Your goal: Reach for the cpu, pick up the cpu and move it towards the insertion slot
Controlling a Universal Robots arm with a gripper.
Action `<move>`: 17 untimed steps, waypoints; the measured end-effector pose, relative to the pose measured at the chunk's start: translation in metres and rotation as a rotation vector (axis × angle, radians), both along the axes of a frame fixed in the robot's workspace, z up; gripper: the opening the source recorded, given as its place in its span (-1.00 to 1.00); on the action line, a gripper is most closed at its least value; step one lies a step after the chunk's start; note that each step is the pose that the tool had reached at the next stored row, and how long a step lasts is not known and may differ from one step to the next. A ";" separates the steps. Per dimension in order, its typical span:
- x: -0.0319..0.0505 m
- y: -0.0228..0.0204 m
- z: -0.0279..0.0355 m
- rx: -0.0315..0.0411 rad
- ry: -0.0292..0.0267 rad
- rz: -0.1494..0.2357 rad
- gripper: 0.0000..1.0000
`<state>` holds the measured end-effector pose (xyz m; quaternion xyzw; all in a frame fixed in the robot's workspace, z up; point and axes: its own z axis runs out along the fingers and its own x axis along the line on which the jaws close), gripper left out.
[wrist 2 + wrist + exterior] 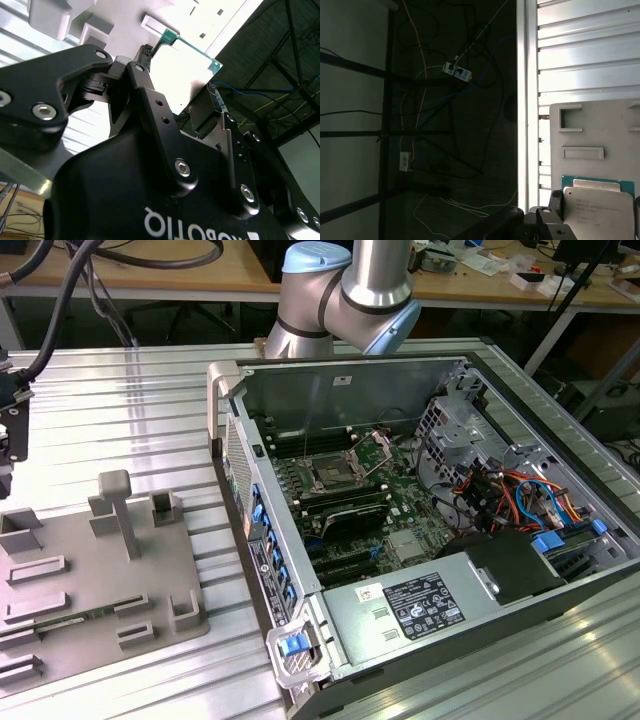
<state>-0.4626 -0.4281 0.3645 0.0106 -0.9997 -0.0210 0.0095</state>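
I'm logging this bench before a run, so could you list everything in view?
cpu: one, silver top with green rim, at the tray; lifted, held in the gripper.
tray: one, grey with raised blocks, on the table at the exterior view's left.
table: one, ribbed silver metal.
computer case: one, grey, open, at the exterior view's right.
motherboard: one, green, inside the case.
insertion slot: one, silver frame with dark centre, on the motherboard.
power supply: one, silver, at the case's near end.
cables: several, red, blue and orange, inside the case.
arm: one, silver and light blue, behind the case.
gripper: one, black, at the cpu.
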 end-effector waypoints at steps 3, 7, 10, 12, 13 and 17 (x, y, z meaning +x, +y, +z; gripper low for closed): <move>0.0000 0.0000 0.0021 0.0000 0.0000 0.000 0.09; 0.0000 0.0000 0.0047 0.0001 -0.0001 0.000 0.09; 0.0000 0.0000 0.0065 0.0000 0.0000 0.000 0.09; 0.0000 0.0000 0.0082 0.0000 0.0000 0.000 0.09; 0.0000 0.0000 0.0089 0.0000 0.0000 0.000 0.09; 0.0000 0.0000 0.0115 0.0000 -0.0001 0.000 0.09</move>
